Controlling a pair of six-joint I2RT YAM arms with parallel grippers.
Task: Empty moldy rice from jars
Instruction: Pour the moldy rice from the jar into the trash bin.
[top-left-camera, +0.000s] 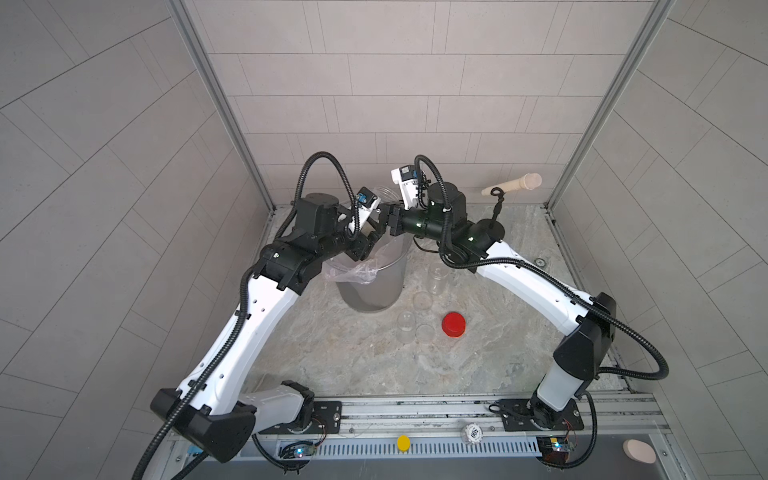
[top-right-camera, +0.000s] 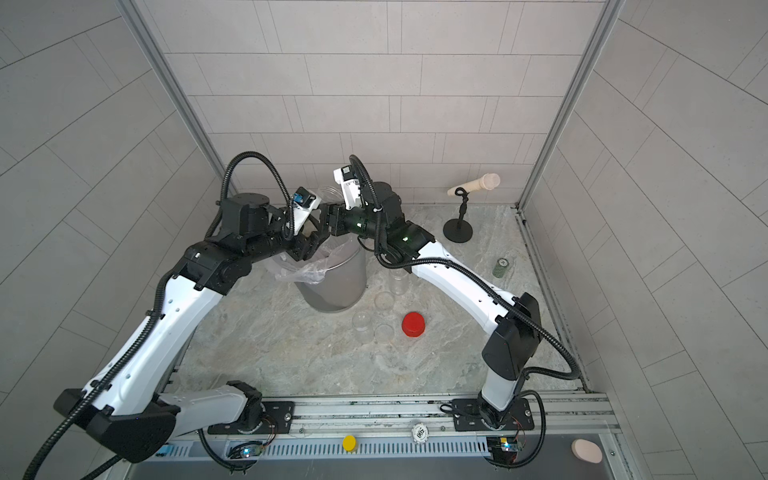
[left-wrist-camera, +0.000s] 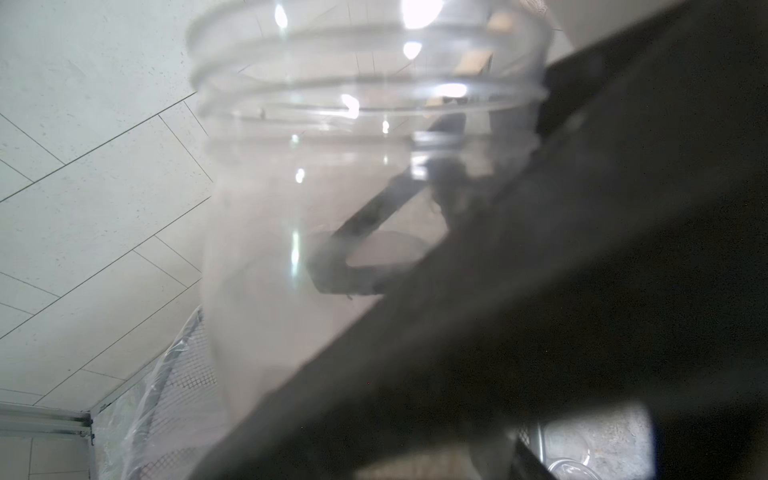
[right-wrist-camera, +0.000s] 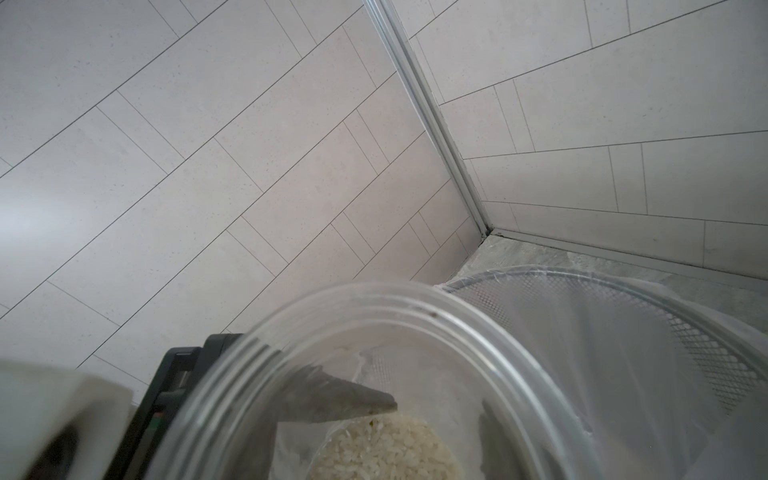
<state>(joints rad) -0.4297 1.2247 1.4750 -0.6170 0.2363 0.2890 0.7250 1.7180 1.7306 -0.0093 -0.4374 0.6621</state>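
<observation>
Uncapped jar (right-wrist-camera: 415, 328) of moldy rice (right-wrist-camera: 386, 453) is clasped by left gripper (top-left-camera: 374, 232) over mesh bin (top-left-camera: 390, 278), right gripper (right-wrist-camera: 432, 409) closure indeterminate; tipping is judged due.

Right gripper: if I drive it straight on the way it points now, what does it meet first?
The clear jar, already between the right gripper's fingers over the bin. Just beyond is the left gripper, holding that jar; depth there is unclear.

Red lid (top-left-camera: 454, 324) (rice (right-wrist-camera: 386, 453) off-white).
</observation>
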